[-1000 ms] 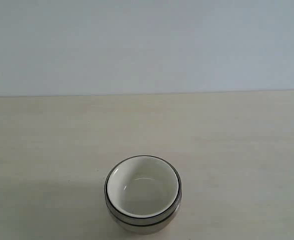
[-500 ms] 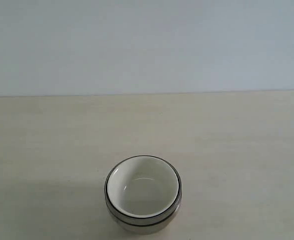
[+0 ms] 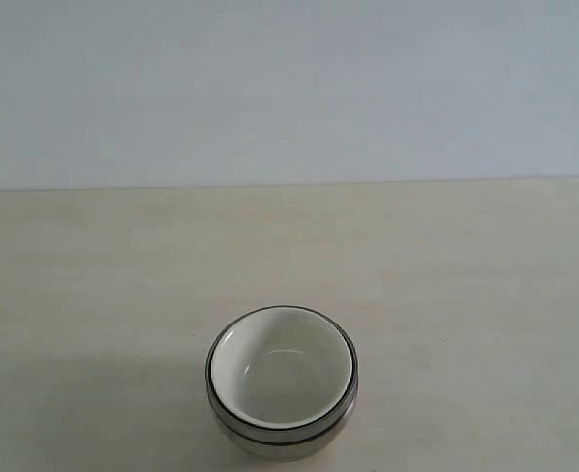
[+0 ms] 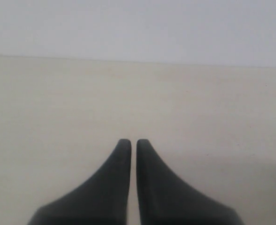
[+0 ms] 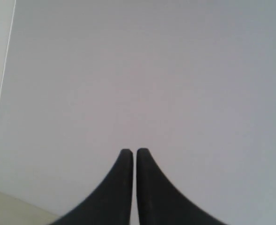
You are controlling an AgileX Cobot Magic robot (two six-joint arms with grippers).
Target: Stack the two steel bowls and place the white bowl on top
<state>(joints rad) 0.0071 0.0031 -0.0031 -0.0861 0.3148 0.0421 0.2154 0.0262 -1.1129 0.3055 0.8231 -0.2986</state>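
In the exterior view the white bowl (image 3: 281, 369) sits nested on top of the steel bowls (image 3: 279, 440), whose shiny rims and lower side show just around and under it, near the table's front edge. No gripper appears in that view. My left gripper (image 4: 133, 142) is shut with nothing in it, above bare table. My right gripper (image 5: 133, 152) is also shut and empty, facing the pale wall. Neither wrist view shows any bowl.
The light wooden table (image 3: 446, 295) runs back to a pale grey wall (image 3: 289, 88). In the right wrist view a strip of table (image 5: 6, 208) shows at one corner.
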